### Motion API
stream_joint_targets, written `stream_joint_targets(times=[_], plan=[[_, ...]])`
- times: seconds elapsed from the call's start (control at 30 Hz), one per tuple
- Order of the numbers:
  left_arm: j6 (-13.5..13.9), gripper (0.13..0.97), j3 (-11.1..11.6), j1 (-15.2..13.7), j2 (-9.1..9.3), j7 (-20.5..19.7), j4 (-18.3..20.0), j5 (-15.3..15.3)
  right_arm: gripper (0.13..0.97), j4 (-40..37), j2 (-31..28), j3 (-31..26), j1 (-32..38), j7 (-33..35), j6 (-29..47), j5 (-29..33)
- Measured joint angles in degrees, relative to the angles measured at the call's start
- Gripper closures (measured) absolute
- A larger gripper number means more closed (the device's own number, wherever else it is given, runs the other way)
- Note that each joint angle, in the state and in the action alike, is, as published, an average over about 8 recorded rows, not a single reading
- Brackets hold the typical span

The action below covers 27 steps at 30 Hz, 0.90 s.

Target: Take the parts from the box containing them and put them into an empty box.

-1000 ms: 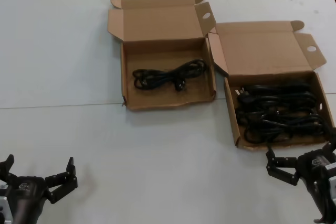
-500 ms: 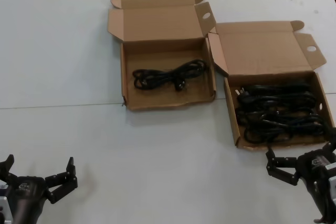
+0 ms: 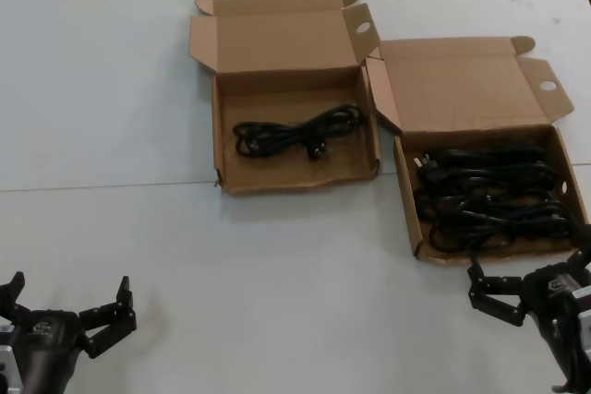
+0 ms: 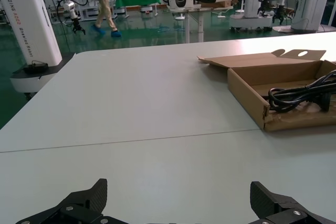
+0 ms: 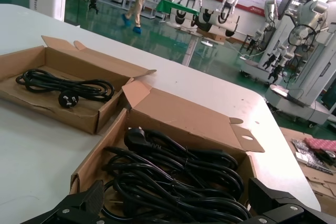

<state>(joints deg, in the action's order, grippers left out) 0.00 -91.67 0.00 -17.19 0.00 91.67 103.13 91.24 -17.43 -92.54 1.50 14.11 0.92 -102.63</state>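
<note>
The longer box containing the parts lies at the right, lid open, filled with several black coiled power cords. The squarer box to its left holds one black cord. My right gripper hovers open just in front of the full box's near rim; in the right wrist view its open jaws frame the cords. My left gripper stands open over bare table at the near left, far from both boxes, with nothing between its fingers.
Both boxes have hinged lids folded back, each with a round-holed side flap. A thin seam crosses the white table in front of the squarer box. The left wrist view shows that box's side wall and its cord.
</note>
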Motion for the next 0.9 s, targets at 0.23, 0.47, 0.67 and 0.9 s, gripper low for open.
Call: stream_joint_targets(times=[0.23,0.47,0.67,0.9], plan=[[0.0,0.132,0.0,0.0,0.0,0.0,0.0,0.0,0.129,0.0,0.0,0.0,0.0,0.0,0.0,0.0],[0.0,0.132,0.0,0.0,0.0,0.0,0.0,0.0,0.129,0.0,0.0,0.0,0.0,0.0,0.0,0.0],[0.0,0.132,0.0,0.0,0.0,0.0,0.0,0.0,0.129,0.0,0.0,0.0,0.0,0.0,0.0,0.0],[0.0,0.132,0.0,0.0,0.0,0.0,0.0,0.0,0.129,0.0,0.0,0.0,0.0,0.0,0.0,0.0]])
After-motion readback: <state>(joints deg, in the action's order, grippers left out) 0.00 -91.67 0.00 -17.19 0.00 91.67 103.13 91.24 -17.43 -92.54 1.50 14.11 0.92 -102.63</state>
